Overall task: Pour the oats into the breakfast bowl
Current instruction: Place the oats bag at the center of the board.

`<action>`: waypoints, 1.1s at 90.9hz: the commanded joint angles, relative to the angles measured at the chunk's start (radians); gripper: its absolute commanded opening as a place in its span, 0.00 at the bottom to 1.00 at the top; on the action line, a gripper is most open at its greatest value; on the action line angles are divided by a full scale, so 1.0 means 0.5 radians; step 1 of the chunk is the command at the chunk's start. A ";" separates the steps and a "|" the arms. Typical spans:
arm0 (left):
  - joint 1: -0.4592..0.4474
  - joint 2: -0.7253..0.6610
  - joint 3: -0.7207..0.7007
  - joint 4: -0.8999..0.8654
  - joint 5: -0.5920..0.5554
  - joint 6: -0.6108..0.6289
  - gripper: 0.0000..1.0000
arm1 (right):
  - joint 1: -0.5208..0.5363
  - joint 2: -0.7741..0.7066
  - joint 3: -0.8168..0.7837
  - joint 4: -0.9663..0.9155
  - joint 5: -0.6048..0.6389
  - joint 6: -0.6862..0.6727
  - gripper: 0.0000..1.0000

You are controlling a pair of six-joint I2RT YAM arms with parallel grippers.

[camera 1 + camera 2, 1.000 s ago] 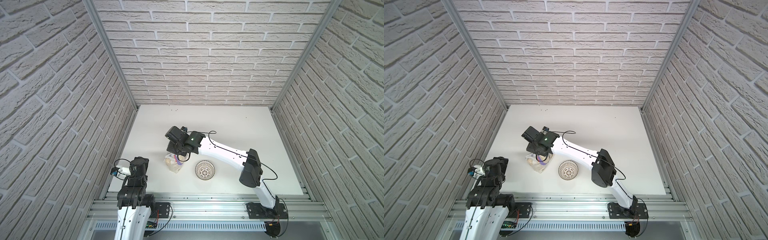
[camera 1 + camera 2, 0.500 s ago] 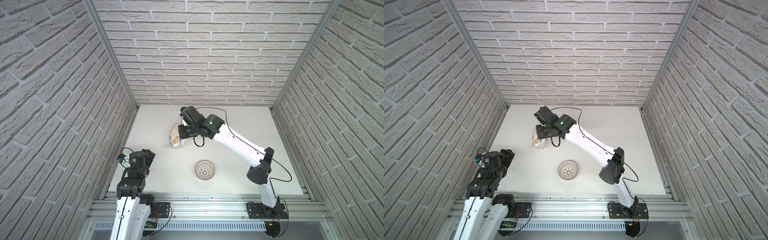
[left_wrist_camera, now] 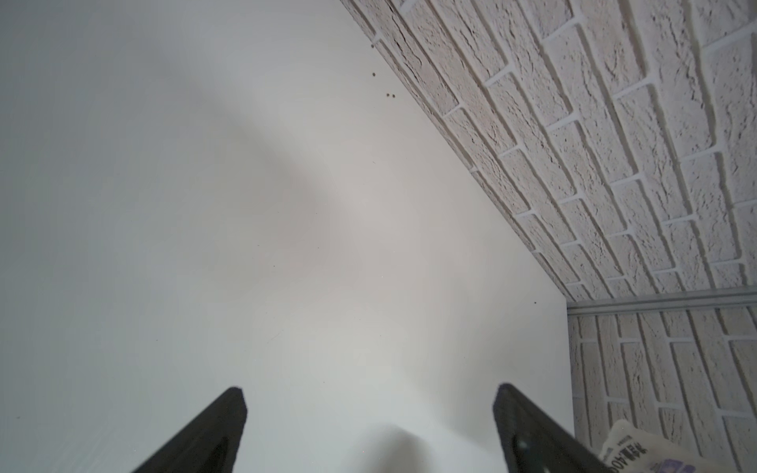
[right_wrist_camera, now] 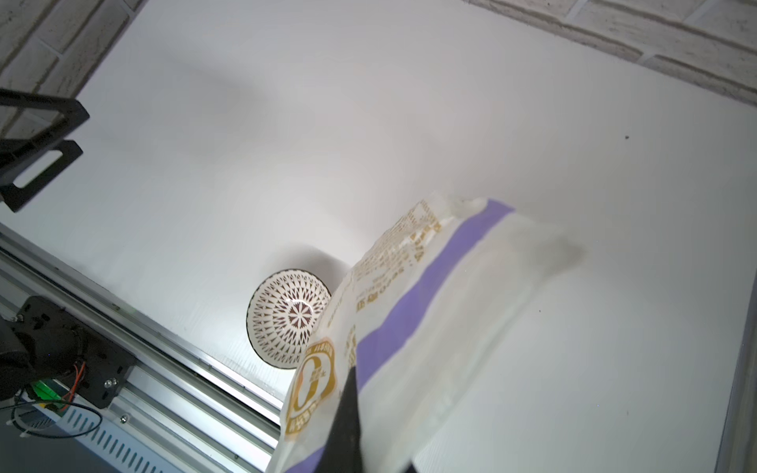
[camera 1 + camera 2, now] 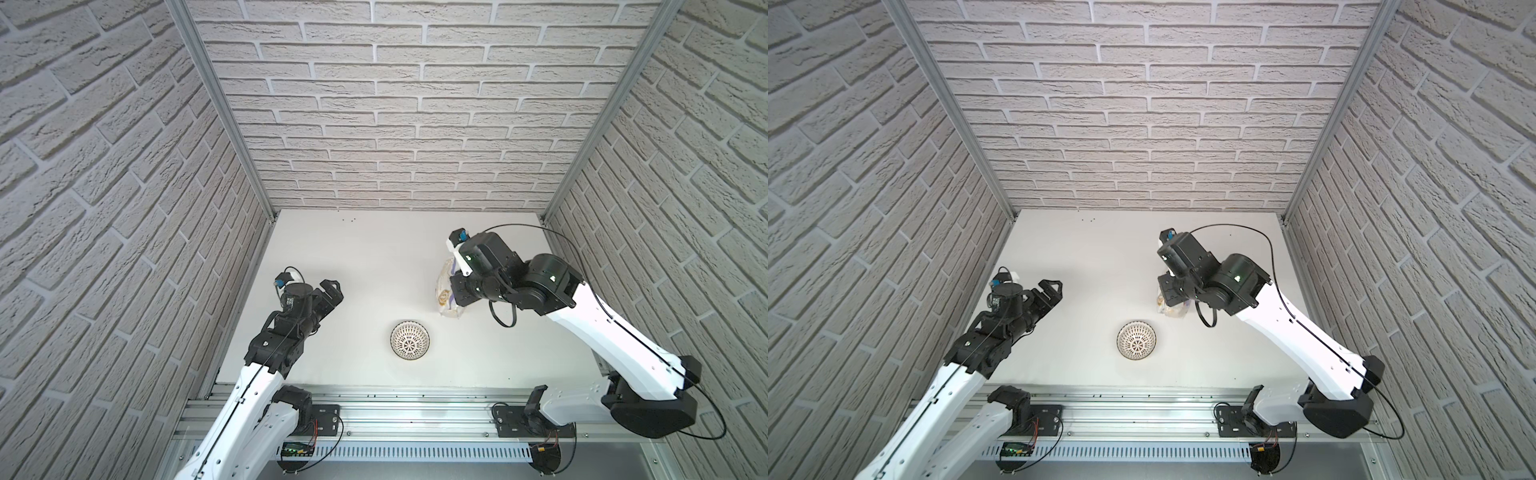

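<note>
Grip sits with my right hand [image 5: 454,291]: it is clenched on the pouch [image 5: 444,286] of oats and holds it over the white desk [image 5: 353,257], toward the right edge and about midway between the front and back edges. I cannot tell whether the pouch's lower end touches the desk, nor which end of it is uppermost. From my right wrist, one dark finger [image 4: 348,409] presses across the pouch's white face, which carries a purple band and a gold emblem. The second finger is hidden behind the plastic. The breakfast bowl [image 5: 409,340] stands upright on the desk close to the front edge, roughly halfway along it, with its dark spoke pattern showing right across the inside. In both top views the pouch shows beyond the bowl toward the right back corner, apart from it, with a strip of bare desk between them. From my right wrist the pouch's edge covers part of the bowl's rim. My left hand [image 5: 330,290] is released, its fingers spread wide with only bare desk showing between them. It hangs above the desk near the left edge, well apart from bowl and pouch. From my left wrist a corner of the pouch's label shows past one finger. A few small dark specks [image 5: 348,219] lie by the back edge.
</note>
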 commanded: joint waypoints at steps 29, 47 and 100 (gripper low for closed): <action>-0.405 0.416 0.236 0.185 -0.260 0.043 0.98 | 0.017 -0.359 -0.719 0.461 -0.109 0.245 0.04; -0.546 0.472 0.247 0.226 -0.306 -0.024 0.98 | 0.017 -0.363 -0.811 0.538 -0.062 0.300 0.06; -0.872 0.826 0.601 0.187 -0.326 -0.127 0.88 | -0.025 -0.844 -1.039 0.506 0.365 0.698 0.41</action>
